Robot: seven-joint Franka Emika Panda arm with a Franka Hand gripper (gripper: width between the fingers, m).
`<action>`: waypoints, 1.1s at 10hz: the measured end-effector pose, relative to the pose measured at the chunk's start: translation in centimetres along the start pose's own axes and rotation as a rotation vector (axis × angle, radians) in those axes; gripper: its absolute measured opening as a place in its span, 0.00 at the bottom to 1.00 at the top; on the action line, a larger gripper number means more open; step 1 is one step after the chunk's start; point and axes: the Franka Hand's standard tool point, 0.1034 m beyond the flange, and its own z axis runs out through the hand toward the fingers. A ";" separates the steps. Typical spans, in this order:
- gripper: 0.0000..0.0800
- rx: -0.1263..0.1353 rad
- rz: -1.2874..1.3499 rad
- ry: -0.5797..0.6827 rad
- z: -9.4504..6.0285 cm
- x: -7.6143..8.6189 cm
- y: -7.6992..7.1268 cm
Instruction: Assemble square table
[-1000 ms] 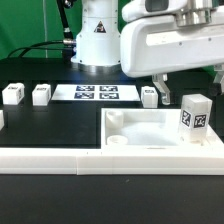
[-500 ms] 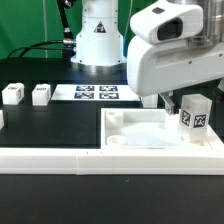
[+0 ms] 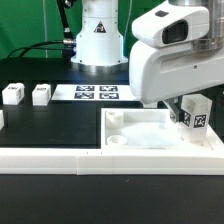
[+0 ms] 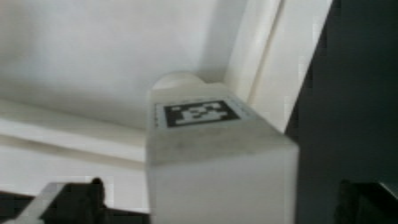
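The square table's white slab [image 3: 140, 150] lies recessed face up at the exterior view's right. One white tagged leg [image 3: 197, 115] stands upright in its near right corner. My gripper [image 3: 188, 106] has come down over that leg. In the wrist view the leg [image 4: 217, 150], with its tag facing sideways, stands between my dark fingertips [image 4: 75, 200]. Space shows on both sides of the leg, so the gripper [image 4: 222, 205] is open and straddles it without gripping. Below the leg in that view lies the slab's inner face [image 4: 89, 60].
Two loose tagged legs [image 3: 13, 94] [image 3: 41, 95] sit at the exterior view's back left. The marker board [image 3: 97, 94] lies beside them, in front of the robot base [image 3: 97, 40]. A long white border bar [image 3: 60, 156] runs along the front.
The arm has swung down and toward the exterior view's right onto the upright leg. It now covers the loose leg behind the slab. The fingers have stayed open.
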 end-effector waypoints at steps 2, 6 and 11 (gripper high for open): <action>0.51 0.000 0.009 0.000 0.0 0.0 0.0; 0.37 -0.006 0.240 0.000 0.1 -0.1 0.6; 0.37 -0.018 0.694 0.070 0.2 -0.2 0.8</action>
